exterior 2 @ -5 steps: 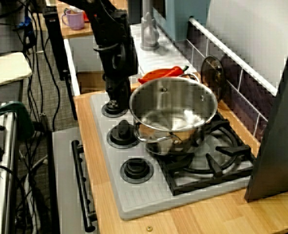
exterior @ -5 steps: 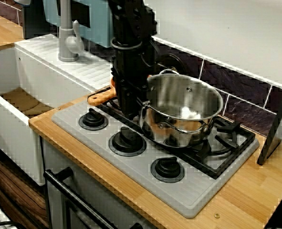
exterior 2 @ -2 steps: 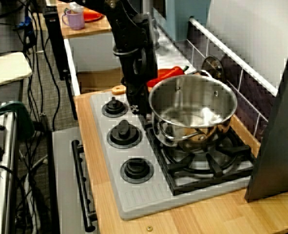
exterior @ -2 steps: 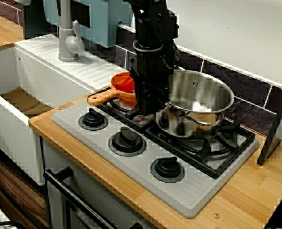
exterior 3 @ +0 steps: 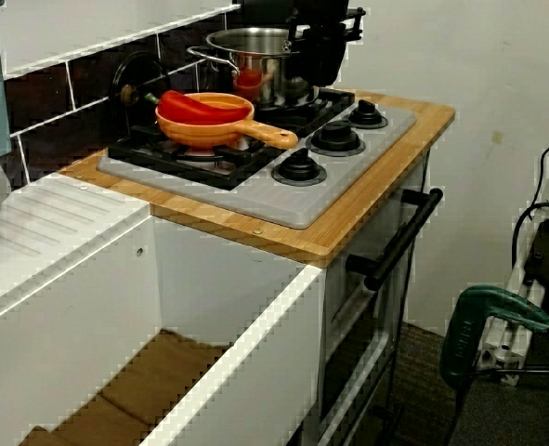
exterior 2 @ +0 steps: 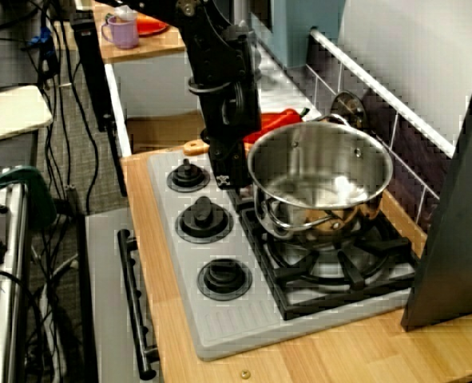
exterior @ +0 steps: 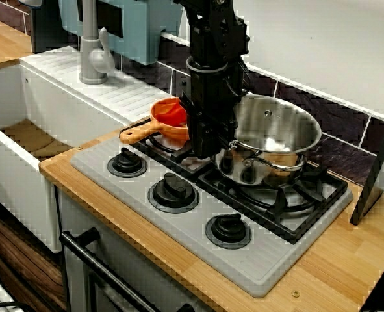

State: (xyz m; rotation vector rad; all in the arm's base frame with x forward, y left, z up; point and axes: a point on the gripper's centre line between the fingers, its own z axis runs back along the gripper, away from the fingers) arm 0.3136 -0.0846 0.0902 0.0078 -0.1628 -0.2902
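A steel pot point(exterior: 276, 130) stands over the right burner of the black grate point(exterior: 308, 188). My black gripper point(exterior: 208, 146) reaches down at the pot's left rim and is beside it, not holding it; whether it is shut is unclear, as the fingertips are hidden behind the arm. In the view from the stove's end the gripper point(exterior 2: 229, 171) presses against the pot point(exterior 2: 323, 159) on its knob side. A pale patch shows inside the pot. An orange pan point(exterior: 169, 120) holding something red sits on the left burner behind the arm, also in the sink-side view as the orange pan point(exterior 3: 204, 116).
Three black knobs point(exterior: 173, 188) line the grey stove front. A white sink point(exterior: 23, 140) with a grey faucet point(exterior: 91, 52) lies to the left. A dark panel point(exterior: 377, 175) leans at the right. A dark round disc point(exterior 2: 349, 112) leans on the tiled wall.
The arm has pushed the pot from the stove's middle to the right burner, uncovering the orange pan. In the last moment it shifted only slightly right.
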